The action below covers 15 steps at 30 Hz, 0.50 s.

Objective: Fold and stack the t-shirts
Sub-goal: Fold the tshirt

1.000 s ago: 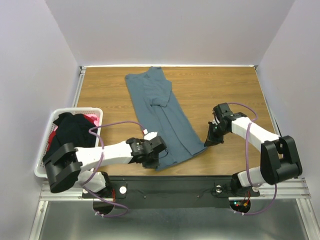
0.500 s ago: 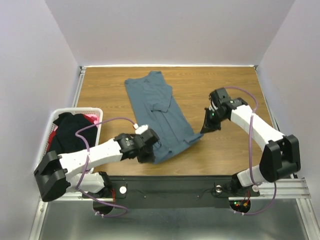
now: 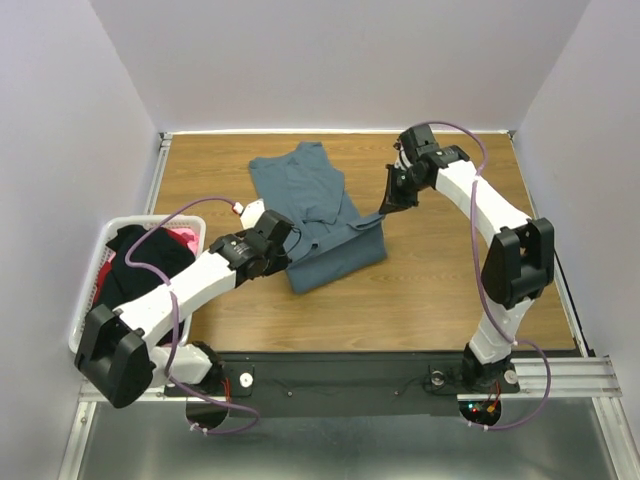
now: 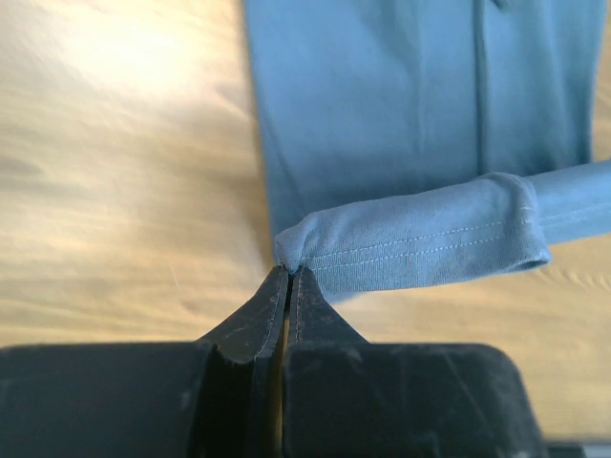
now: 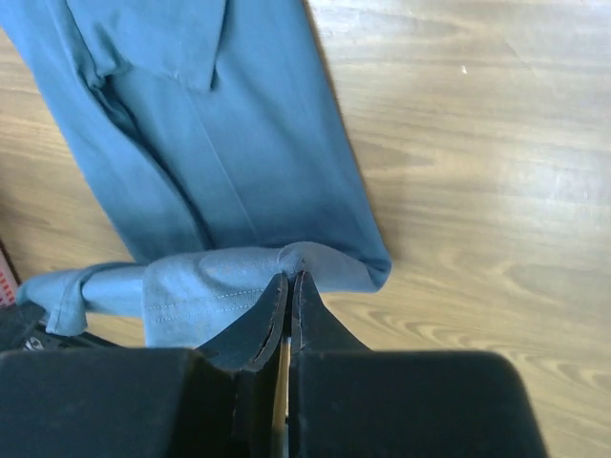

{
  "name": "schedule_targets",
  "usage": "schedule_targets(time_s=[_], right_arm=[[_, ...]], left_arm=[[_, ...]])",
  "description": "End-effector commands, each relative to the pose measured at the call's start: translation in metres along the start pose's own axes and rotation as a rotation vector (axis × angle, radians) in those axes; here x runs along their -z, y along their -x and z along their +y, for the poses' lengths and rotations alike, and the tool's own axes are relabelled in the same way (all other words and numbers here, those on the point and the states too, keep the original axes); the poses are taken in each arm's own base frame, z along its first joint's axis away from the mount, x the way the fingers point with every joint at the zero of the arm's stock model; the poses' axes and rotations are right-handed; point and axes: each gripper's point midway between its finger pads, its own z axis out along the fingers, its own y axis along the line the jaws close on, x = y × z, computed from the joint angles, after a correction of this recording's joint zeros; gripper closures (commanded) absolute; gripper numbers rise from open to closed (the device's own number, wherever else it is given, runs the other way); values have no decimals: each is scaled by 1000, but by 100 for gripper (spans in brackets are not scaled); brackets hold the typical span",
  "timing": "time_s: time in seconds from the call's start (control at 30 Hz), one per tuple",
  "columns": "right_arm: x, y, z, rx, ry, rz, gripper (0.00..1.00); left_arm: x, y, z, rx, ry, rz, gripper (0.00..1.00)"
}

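Mid-fold on the blue shirt (image 3: 305, 185), judging by how the cloth lies. It lies lengthwise near the middle of the table (image 3: 450, 280), collar end towards the far wall. Its near half is doubled back over the rest.

My left claw (image 4: 288, 275) is pinched shut on the left corner of the hem (image 4: 420, 234). My right claw (image 5: 289, 279) is pinched shut on the right corner. Between them the hem hangs as a soft roll, raised a little above the layer underneath. It sits roughly halfway up the shirt, not yet at the shoulders.

The next move, as I judge it, is to carry both corners on towards the collar at an even pace, so the hem lands square across the shoulders. Then I would lower, let go with both claws and press out any slack. If one claw leads, the fold will probably skew. The cloth is thin and limp, so it will likely sag between my two grips.

More work waits at the left edge of the table. A white lattice basket (image 3: 160, 219) holds a black shirt (image 3: 140, 265), with a pink shirt (image 3: 183, 238) showing beside it. Neither looks folded, and no stack has begun.

The table is smooth wood grain in a warm brown, with light glare on it in both wrist views. Plain pale walls (image 3: 330, 60) close it in on the far side and both flanks. A metal rail (image 3: 580, 375) runs along the near edge, where my arms are bolted.
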Motion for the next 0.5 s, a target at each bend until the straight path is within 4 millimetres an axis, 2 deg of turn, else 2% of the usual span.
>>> schedule_targets(time_s=[0.0,0.23,0.47], right_arm=[[0,32,13,59,37,-71,99],[-21,43,20,72,76,-72,99],[-41,51,18,63,72,-85,99]], left_arm=[[-7,34,8,-45,51,-100,100],[-30,51,21,-53,99,-133,100],[-53,73,22,-97,128,-190,100]])
